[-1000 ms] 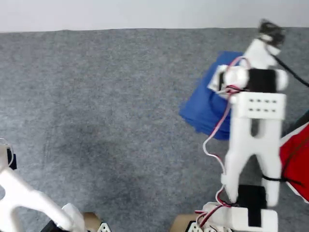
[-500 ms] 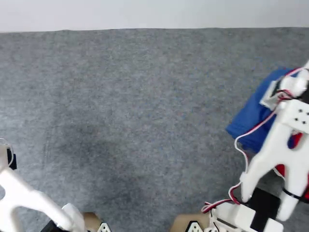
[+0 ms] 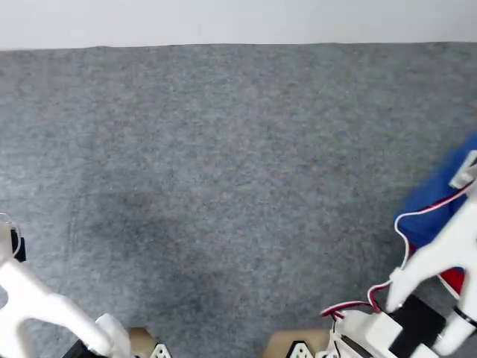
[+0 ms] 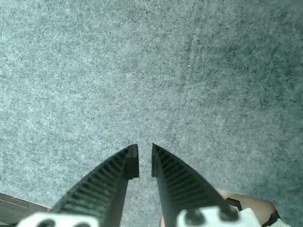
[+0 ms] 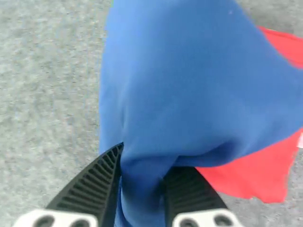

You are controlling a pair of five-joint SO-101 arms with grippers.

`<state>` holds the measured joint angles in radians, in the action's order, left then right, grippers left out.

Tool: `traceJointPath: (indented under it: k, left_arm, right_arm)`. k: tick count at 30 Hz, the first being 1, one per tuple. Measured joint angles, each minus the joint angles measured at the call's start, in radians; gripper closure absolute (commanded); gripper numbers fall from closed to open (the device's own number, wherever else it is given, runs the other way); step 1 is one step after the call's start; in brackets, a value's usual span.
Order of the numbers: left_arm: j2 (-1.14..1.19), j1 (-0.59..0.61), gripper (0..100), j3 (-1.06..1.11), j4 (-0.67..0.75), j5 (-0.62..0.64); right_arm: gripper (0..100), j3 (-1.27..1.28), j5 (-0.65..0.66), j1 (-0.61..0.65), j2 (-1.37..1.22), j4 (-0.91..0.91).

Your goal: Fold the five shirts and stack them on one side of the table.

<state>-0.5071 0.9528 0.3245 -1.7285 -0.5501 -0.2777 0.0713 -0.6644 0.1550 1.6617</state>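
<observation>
My right gripper (image 5: 142,160) is shut on a bunched fold of the blue shirt (image 5: 189,85), which hangs from its fingers. In the high view the blue shirt (image 3: 436,207) sits at the table's far right edge, partly behind the right arm (image 3: 440,272). A red shirt (image 5: 255,170) lies flat on the mat just beneath and beside the blue one, and a strip of that red shirt (image 3: 452,280) peeks out near the arm. My left gripper (image 4: 142,160) hovers over bare grey mat, fingers nearly together with nothing between them. The left arm (image 3: 30,298) stands at the front left corner.
Grey felt mat (image 3: 223,149) covers the whole table. A pale wall (image 3: 223,22) runs along its far edge. Both arm bases (image 3: 373,335) stand at the front edge.
The right arm has swung from mid-right to the far right edge, carrying the blue shirt with it over the red one. The left arm has kept still.
</observation>
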Motion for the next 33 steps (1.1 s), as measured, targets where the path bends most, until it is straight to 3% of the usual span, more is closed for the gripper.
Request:
traceJointPath:
  k: [21,33]
  left_arm:
    - [0.000,0.000,95,0.000,0.000,0.000]
    - [0.000,0.000,95,0.000,0.000,0.000]
  right_arm:
    - [98.9,0.000,0.075,-0.129,-0.170,-0.103]
    - [98.3,0.000,0.261,-0.255,-0.356,-0.212]
